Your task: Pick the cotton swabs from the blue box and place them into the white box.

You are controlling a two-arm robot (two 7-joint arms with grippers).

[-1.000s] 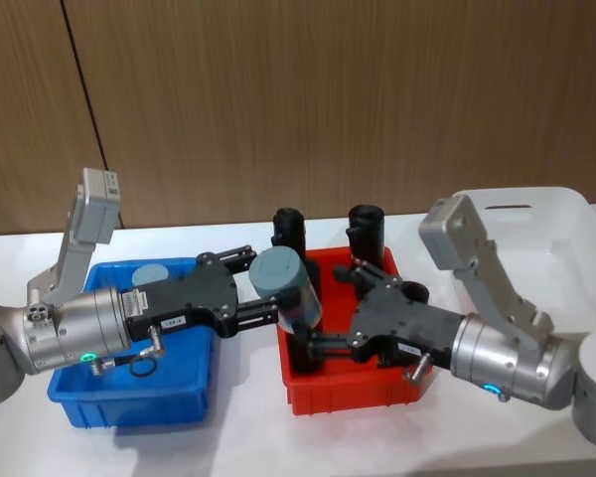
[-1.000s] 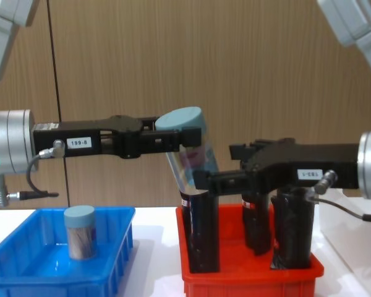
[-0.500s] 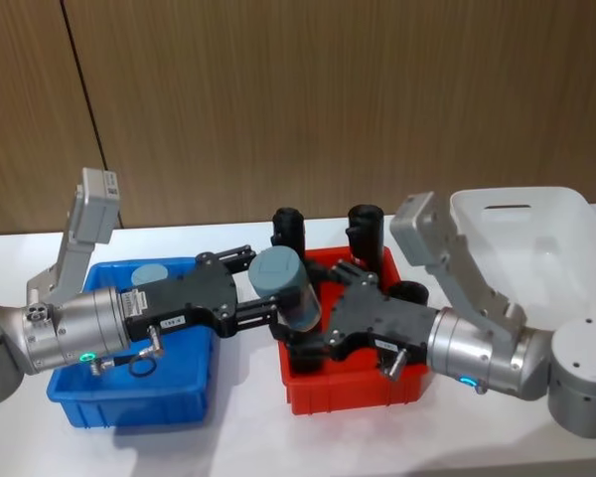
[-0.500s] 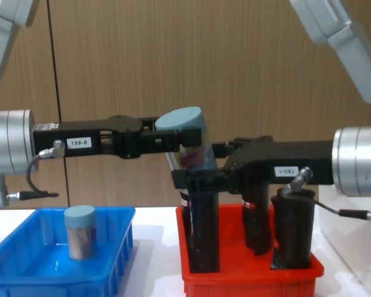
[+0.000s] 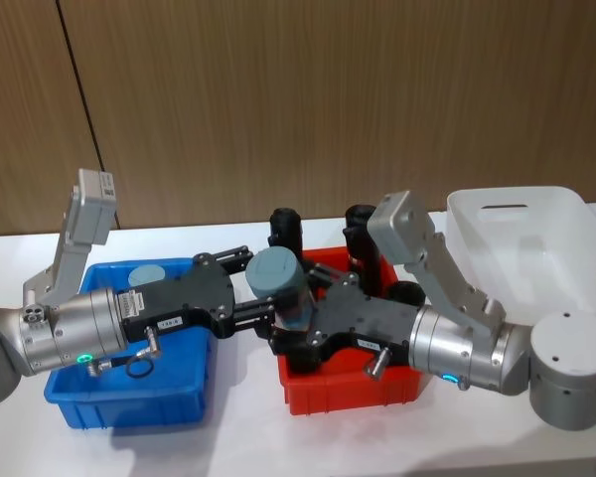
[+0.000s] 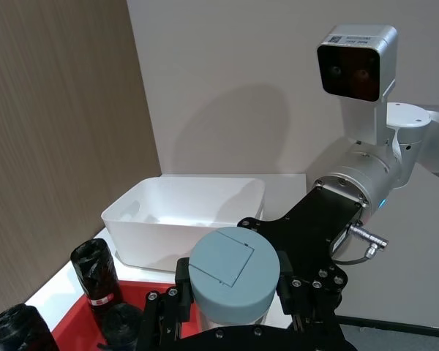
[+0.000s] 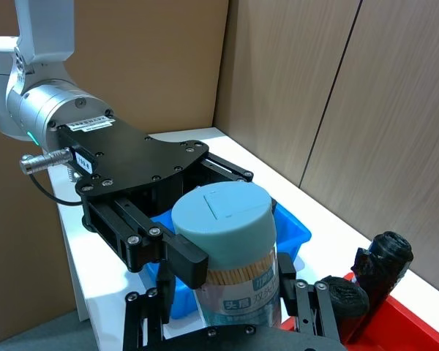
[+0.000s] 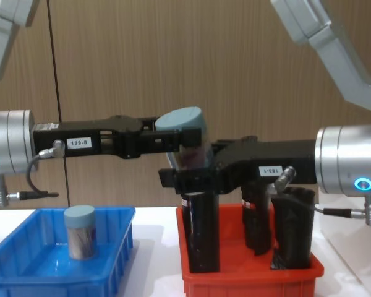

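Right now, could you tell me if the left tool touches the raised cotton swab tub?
Touching. The right wrist view shows a finger of the left tool pressed against the cotton swab tub under its lid.

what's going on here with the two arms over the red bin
It looks like a mid-air hand-over. The left gripper holds a tub of cotton swabs by its upper part, above the red bin with the black rolls. The right gripper is open around the tub's lower part, apparently not clamped yet. A second tub stands in the blue box, and the white box sits at the robot's right.
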